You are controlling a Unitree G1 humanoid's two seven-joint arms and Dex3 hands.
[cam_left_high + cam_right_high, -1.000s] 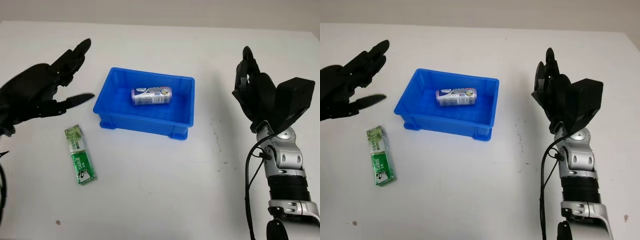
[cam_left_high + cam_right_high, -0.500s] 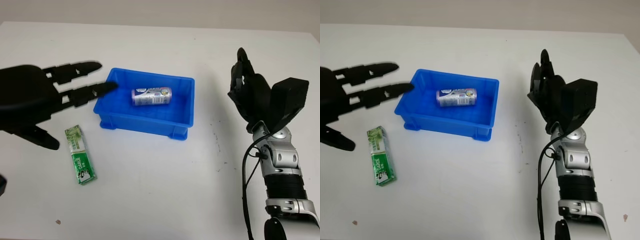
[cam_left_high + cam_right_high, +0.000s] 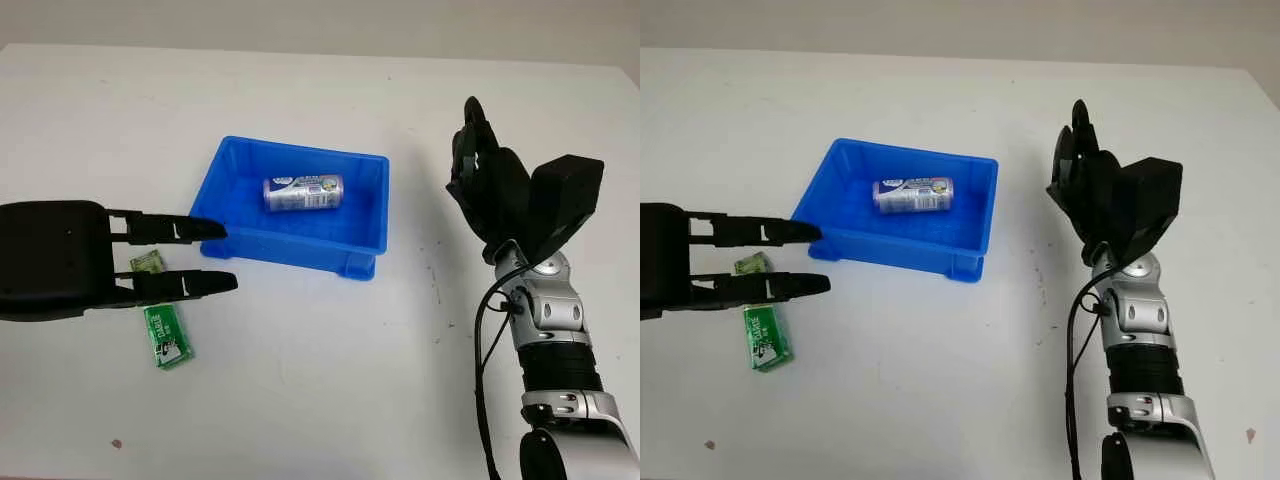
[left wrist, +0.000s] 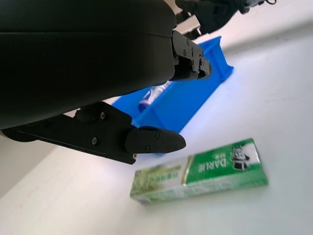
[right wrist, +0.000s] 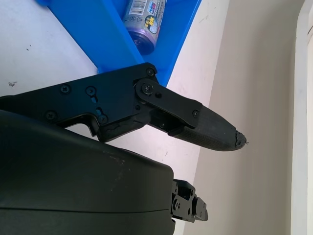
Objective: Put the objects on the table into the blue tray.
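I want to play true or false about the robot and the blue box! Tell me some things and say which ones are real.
1. A can lies inside the blue tray. True.
2. The green packet is already in the tray. False: it lies on the table, outside the tray, near its left front corner.
3. The left hand holds the packet. False: it is open, above the packet, holding nothing.
4. The right hand is up off the table to the right of the tray. True.
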